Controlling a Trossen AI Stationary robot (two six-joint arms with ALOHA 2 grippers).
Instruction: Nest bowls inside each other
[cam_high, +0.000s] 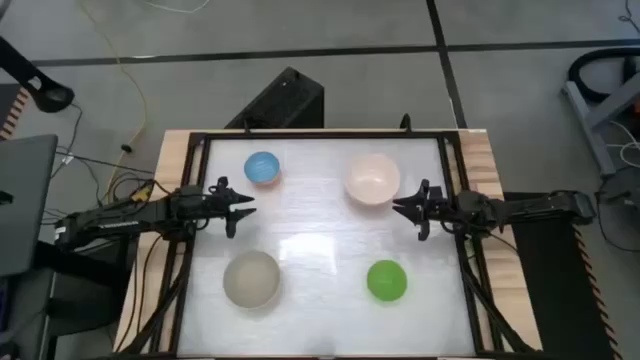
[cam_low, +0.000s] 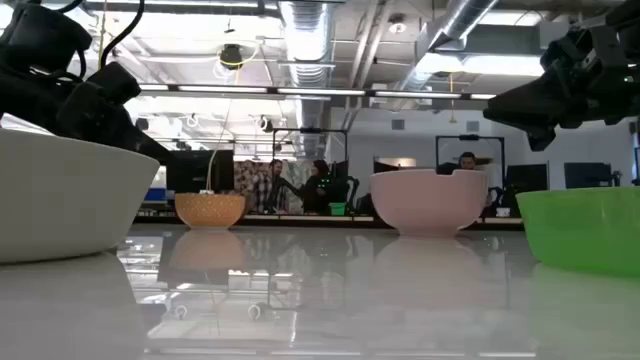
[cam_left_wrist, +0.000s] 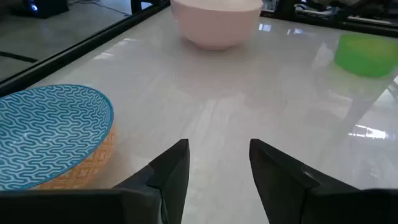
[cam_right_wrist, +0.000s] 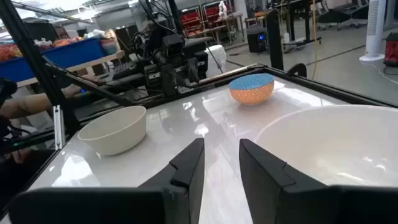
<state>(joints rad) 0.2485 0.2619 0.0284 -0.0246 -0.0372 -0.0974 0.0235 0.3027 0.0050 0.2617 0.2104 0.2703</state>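
Four bowls stand upright on their bases on the white table, apart from each other. The light blue bowl (cam_high: 262, 168), wave-patterned inside and orange outside (cam_left_wrist: 50, 134), is far left. The pale pink bowl (cam_high: 372, 180) is far right, the grey-beige bowl (cam_high: 251, 279) near left, and the green bowl (cam_high: 387, 281) near right. My left gripper (cam_high: 248, 207) hovers open at the table's left, just near of the blue bowl. My right gripper (cam_high: 398, 207) hovers open at the right, beside the pink bowl (cam_right_wrist: 329, 149). Neither holds anything.
A black frame (cam_high: 196, 200) runs along the table's edges. A black box (cam_high: 285, 100) stands on the floor beyond the far edge. The bare middle of the table (cam_high: 320, 230) lies between the two grippers. People sit far off in the room (cam_low: 300, 185).
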